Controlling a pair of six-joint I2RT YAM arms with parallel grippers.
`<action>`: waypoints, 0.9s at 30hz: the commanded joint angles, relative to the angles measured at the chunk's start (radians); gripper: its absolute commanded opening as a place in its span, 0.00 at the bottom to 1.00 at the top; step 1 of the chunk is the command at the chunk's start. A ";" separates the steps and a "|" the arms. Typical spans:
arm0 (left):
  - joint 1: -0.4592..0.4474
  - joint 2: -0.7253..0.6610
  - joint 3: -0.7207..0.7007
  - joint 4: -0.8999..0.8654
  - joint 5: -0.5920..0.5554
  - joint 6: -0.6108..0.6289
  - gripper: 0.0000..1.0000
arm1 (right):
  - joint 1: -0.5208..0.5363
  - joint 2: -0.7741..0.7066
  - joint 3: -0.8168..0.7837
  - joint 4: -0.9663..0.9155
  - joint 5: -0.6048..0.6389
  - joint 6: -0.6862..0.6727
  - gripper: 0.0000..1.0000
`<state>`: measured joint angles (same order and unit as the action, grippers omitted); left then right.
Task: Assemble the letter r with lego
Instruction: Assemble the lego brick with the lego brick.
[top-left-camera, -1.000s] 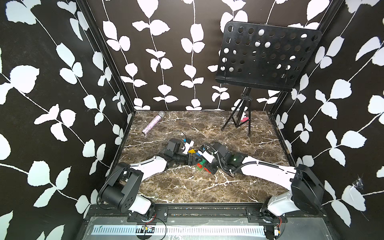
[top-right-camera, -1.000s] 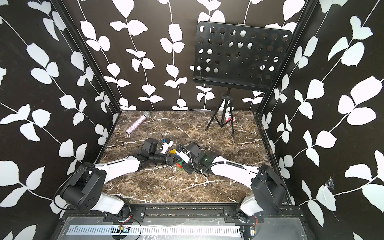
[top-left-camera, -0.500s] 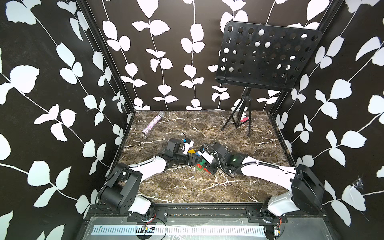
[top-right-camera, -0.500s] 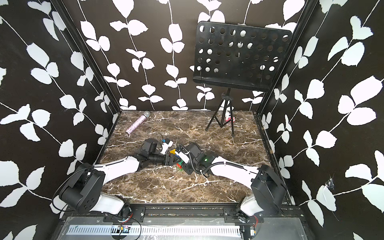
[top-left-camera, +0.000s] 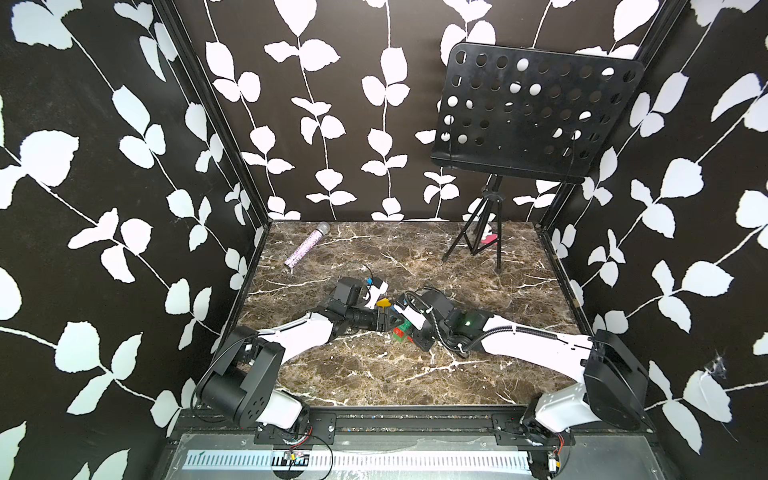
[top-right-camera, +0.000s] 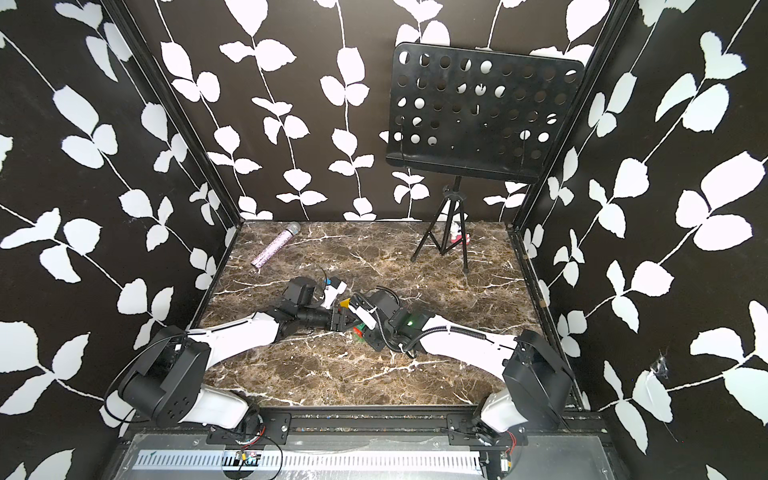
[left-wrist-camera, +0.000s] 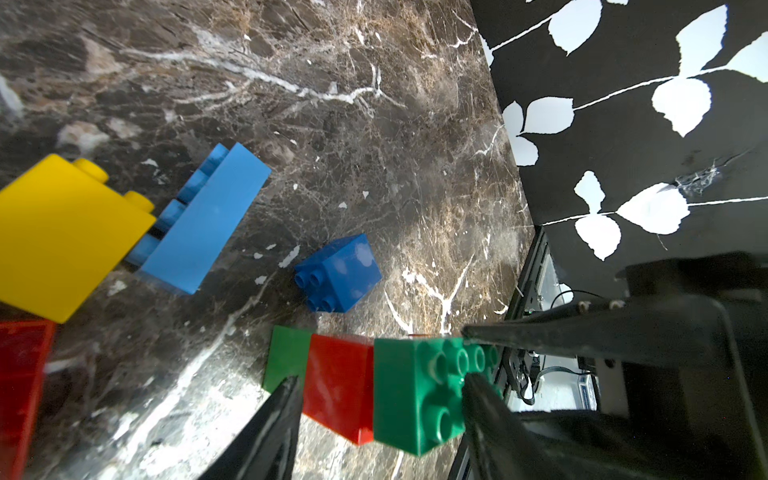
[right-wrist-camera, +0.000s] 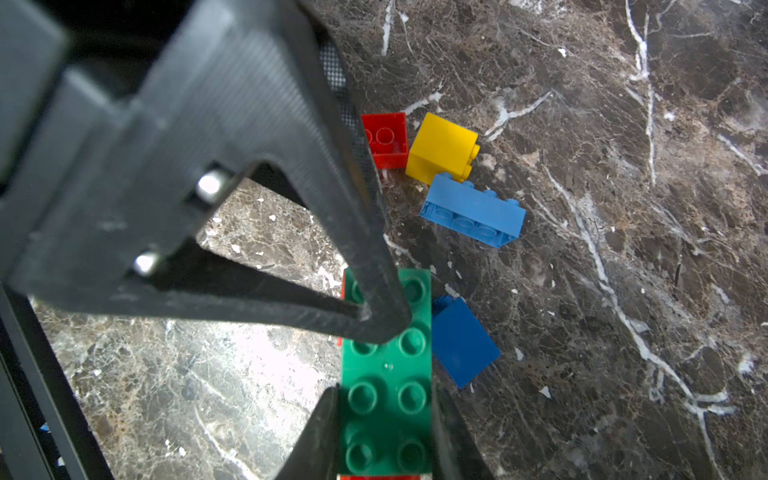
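Note slight closing of left fingers (left-wrist-camera: 270, 428), clamped end to end on stack (top-left-camera: 401, 334), just below frame centre in both top views: dark green brick (right-wrist-camera: 386, 374), red brick (left-wrist-camera: 338, 382), light green brick (left-wrist-camera: 286, 357). Confirm right fingers (right-wrist-camera: 316, 440) pinched on dark green brick's sides. Treat joints as probably seated.

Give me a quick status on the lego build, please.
Right gripper shut on dark green brick, red brick attached. Left gripper straddles both, grip unclear. Dark blue brick close alongside.

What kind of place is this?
Probably a robot test booth: a left arm and a right arm fixed at a marble-look table, boxed in by leaf-print walls.
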<state>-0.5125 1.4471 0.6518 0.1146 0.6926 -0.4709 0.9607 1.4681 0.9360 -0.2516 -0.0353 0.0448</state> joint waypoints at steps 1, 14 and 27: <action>0.005 0.007 -0.022 -0.015 -0.066 0.008 0.63 | 0.023 -0.013 -0.020 -0.058 -0.032 -0.003 0.23; 0.005 0.021 -0.015 -0.014 -0.062 0.012 0.65 | 0.023 0.015 0.009 -0.101 -0.005 0.046 0.21; 0.005 0.017 -0.039 -0.007 -0.053 0.019 0.52 | 0.024 0.043 -0.026 -0.141 -0.025 0.086 0.20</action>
<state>-0.5167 1.4586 0.6453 0.1329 0.6907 -0.4683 0.9737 1.4776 0.9424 -0.2745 -0.0402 0.1093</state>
